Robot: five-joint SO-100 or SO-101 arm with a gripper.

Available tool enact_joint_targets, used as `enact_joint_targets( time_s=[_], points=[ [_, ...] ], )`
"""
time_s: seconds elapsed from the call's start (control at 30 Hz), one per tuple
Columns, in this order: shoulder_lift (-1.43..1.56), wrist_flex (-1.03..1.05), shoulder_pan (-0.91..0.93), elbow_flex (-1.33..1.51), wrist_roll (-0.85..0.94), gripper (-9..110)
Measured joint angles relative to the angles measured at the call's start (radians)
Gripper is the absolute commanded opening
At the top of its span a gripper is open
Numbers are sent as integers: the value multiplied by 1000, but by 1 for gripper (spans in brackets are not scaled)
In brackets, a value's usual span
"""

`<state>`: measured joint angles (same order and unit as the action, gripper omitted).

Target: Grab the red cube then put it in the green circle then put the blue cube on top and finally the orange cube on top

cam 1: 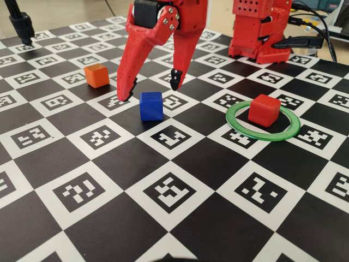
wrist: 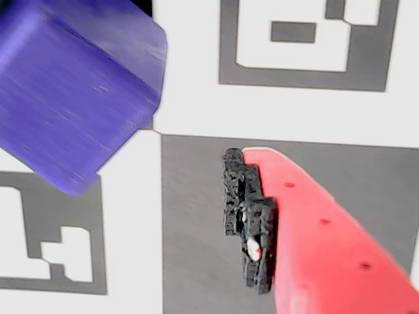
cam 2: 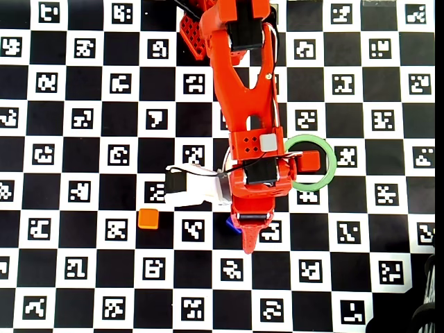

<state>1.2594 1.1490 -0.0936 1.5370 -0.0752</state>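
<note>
Your red hand hangs wide open and empty above the small, rigid, light-looking blue plastic cube; pinch its flat opposite sides.

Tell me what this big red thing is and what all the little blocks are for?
The big red thing is a robot arm. At its end is a gripper, like two fingers, open now and holding nothing.

One picture is taken from the side, one from a tiny camera on the arm's wrist, and one looks straight down from above.

The table is a black-and-white checkerboard with printed patterns. On it lie three small cubes. The red cube already sits inside the green circle. The blue cube lies just in front of the open fingers, so the arm probably grabs it next. The orange cube waits off to the left in the side view.
</note>
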Motion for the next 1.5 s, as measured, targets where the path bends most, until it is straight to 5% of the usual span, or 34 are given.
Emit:
enact_joint_targets(
  time_s=[1.5],
  points=[
    [-129,-46,23,-38,-12,48]
  ],
)
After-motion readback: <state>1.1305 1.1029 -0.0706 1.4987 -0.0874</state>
